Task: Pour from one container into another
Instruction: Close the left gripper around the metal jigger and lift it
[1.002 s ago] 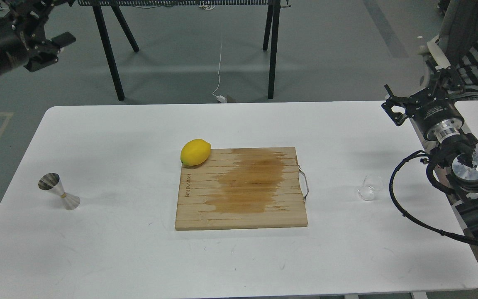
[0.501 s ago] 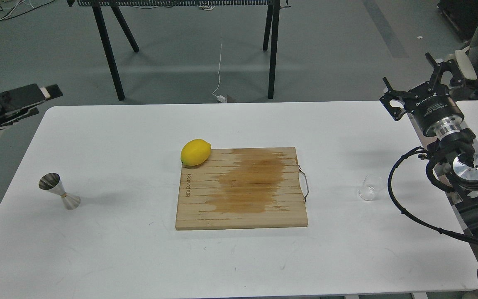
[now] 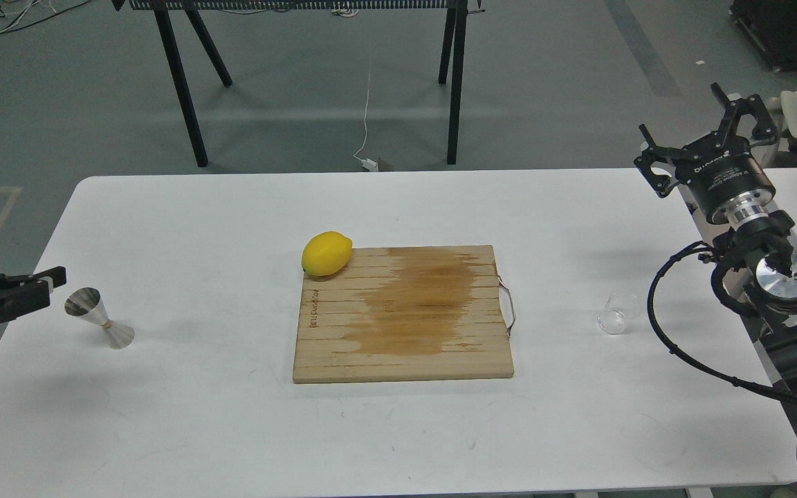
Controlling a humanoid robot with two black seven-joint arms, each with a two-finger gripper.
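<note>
**Steel jigger and glass cup stand untouched**

Black left claw [image 3: 39,285] hangs just beside the jigger [image 3: 99,317], fingers fully parted, empty. Right claw [image 3: 706,135] is spread wide, empty, beyond the glass cup [image 3: 618,312]. White tabletop [image 3: 198,415] carries a stained cutting board [image 3: 402,312] and lemon [image 3: 326,253]; grey floor behind.

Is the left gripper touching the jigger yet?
Apart. The head view shows white table between the left gripper and the jigger.
</note>
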